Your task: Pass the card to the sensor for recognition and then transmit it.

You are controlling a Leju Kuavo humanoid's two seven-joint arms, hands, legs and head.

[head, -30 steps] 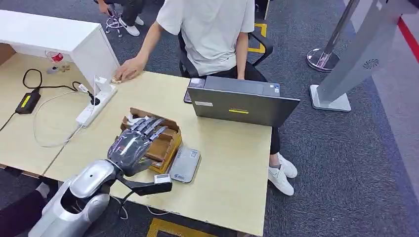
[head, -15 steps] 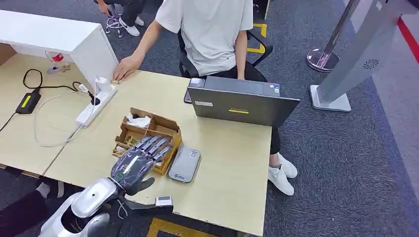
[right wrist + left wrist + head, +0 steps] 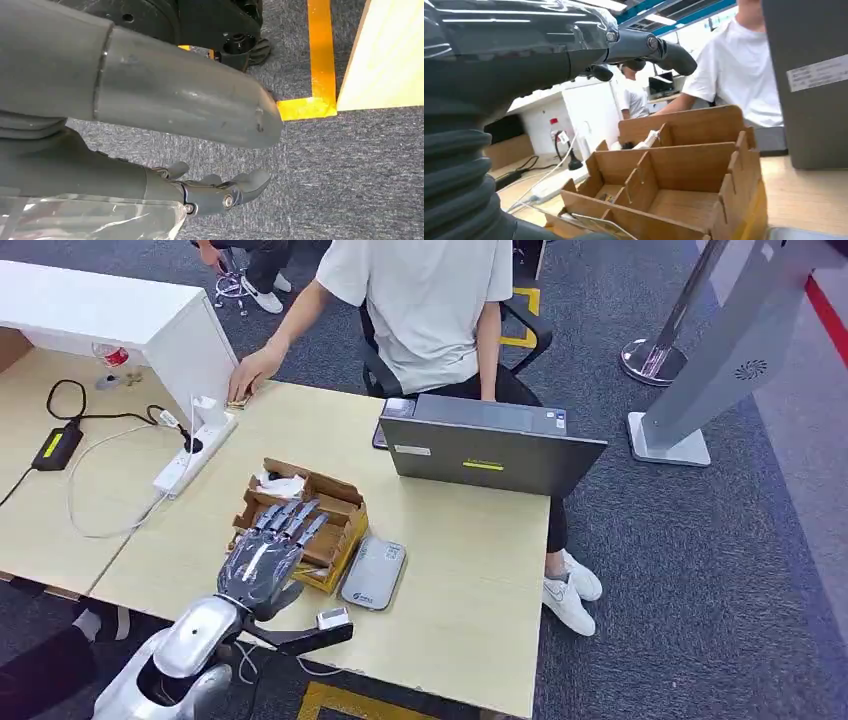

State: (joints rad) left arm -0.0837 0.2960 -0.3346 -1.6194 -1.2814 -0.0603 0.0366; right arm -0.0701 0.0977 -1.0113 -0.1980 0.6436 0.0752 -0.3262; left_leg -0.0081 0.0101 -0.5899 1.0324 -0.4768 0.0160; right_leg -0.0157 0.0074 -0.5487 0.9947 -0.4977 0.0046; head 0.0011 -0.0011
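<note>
Early stage: the robot's left hand (image 3: 268,558), fingers spread and holding nothing, hovers at lower left over the brown cardboard divided box (image 3: 335,508) where a card (image 3: 591,223) lies; pickup, flat grey sensor pad (image 3: 373,573) scan and handover remain.

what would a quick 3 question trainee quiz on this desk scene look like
1. True or false: the robot's left hand hovers with spread fingers over the brown cardboard divider box.
2. What lies flat on the table right beside that box? A) a grey flat card sensor B) a red mug C) a keyboard
3. Fill in: the person in the white T-shirt sits behind the dark grey ____.

Key:
1. True.
2. A, the grey flat card sensor.
3. Laptop.
</note>
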